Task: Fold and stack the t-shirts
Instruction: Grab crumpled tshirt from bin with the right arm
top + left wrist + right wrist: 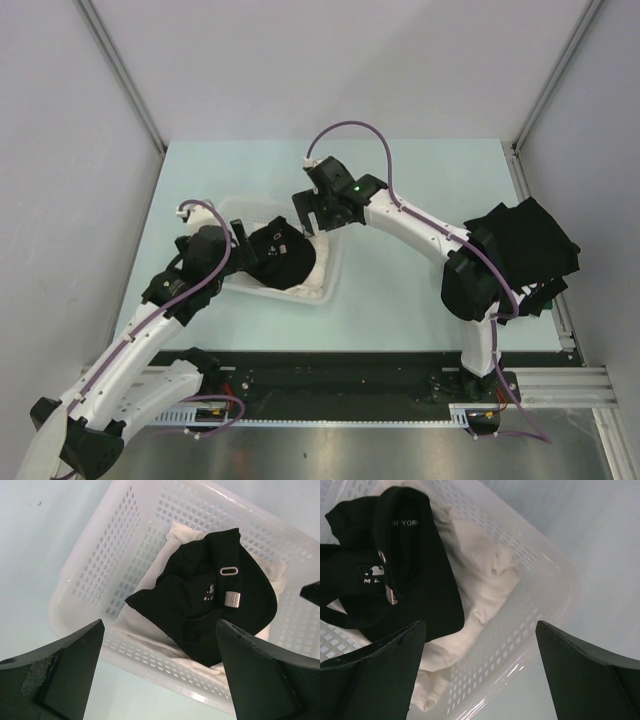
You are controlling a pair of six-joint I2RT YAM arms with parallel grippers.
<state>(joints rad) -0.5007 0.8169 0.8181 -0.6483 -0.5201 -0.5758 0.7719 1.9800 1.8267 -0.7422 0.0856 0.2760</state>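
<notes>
Only the top view takes in the whole bench (400,300): one white mesh basket (290,293) left of centre, and a dark heap of black t-shirts (525,245) at the far right edge, just beside the right arm's elbow and well apart from the basket. How many garments lie in that heap cannot be told. In the basket a crumpled black item (278,255) lies on top. The left wrist view adds a small white logo and a strap with metal fittings on it. The right wrist view shows white lettering ending in "YORK" and the cream-white t-shirt (480,560) bunched beneath, reaching the basket's wall. So two items are seen in the basket, one black and one cream-white. There are two arms and two pincers. The left pincer (243,240) hangs at the basket's left rim, the right pincer (306,212) over its far rim. Each wrist view shows its own two fingers spread wide apart above the cloth, holding and touching nothing.
</notes>
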